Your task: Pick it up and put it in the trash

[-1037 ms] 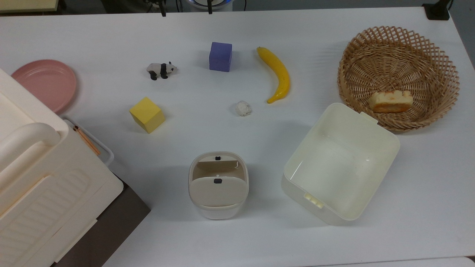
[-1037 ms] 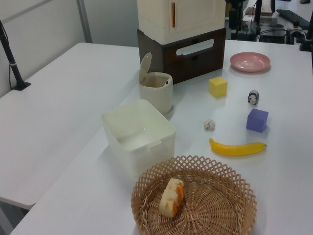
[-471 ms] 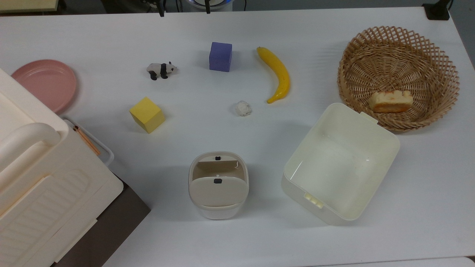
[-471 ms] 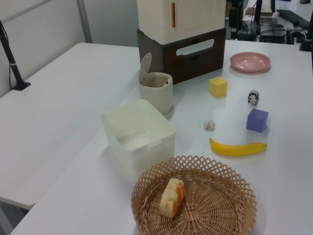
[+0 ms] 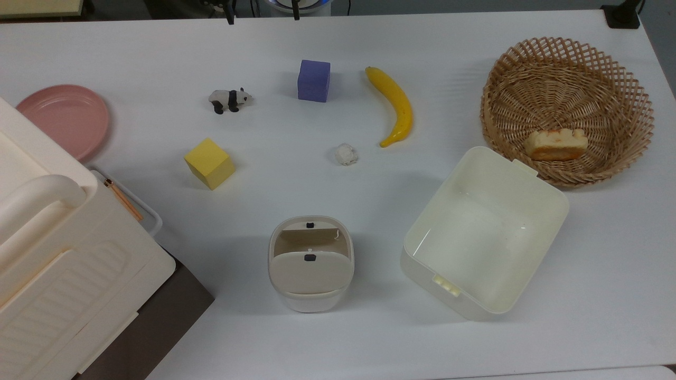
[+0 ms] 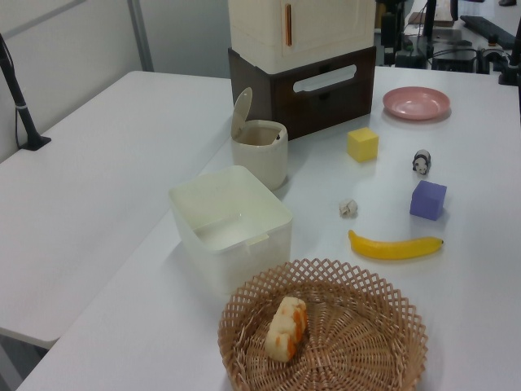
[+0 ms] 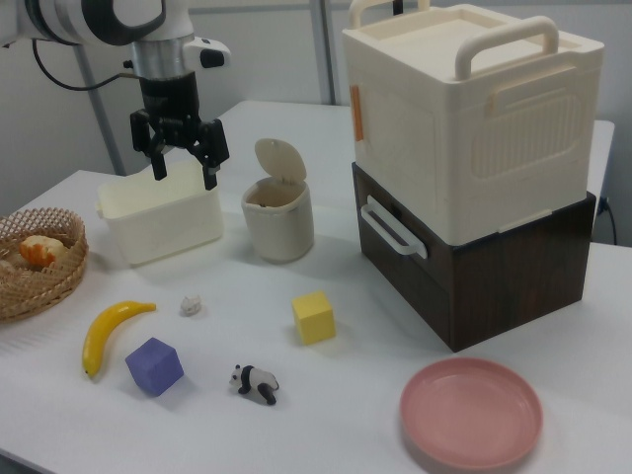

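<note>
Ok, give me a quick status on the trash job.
Gripper open, high over the table. Paper wad untouched on the table, beside the banana tip. Trash bin lid open. Path clear.

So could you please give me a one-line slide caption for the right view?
Open claw raised above the table, with the wad lying apart from the open-lidded bin.

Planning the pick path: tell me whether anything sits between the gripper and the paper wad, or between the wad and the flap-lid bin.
Nothing visible blocks either stretch. The gripper hangs open in the air; the paper wad lies alone on bare table, and the bin has only bare table toward it, flap raised.
</note>
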Action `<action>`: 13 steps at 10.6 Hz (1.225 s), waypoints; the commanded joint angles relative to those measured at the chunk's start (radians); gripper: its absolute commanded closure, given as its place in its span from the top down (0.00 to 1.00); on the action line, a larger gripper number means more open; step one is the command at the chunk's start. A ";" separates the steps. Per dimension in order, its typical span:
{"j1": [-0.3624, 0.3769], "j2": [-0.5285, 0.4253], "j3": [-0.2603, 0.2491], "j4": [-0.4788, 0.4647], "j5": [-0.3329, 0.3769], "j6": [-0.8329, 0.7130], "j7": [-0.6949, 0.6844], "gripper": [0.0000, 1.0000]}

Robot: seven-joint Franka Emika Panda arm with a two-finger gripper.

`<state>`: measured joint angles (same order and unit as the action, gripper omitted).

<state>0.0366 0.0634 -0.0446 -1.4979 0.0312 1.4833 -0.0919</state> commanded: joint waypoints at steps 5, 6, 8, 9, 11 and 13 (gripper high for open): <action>0.008 -0.005 0.002 -0.010 0.024 0.038 -0.028 1.00; 0.009 -0.001 0.005 -0.010 0.024 0.040 -0.028 1.00; 0.019 0.015 0.008 -0.008 0.023 0.069 -0.029 1.00; 0.029 0.024 0.008 -0.008 0.020 0.092 -0.031 1.00; 0.031 0.027 0.008 -0.010 0.004 0.098 -0.058 1.00; 0.048 0.027 0.006 -0.036 -0.010 0.083 -0.100 1.00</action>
<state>0.0596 0.0982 -0.0279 -1.5008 0.0316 1.5618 -0.1367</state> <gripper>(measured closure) 0.000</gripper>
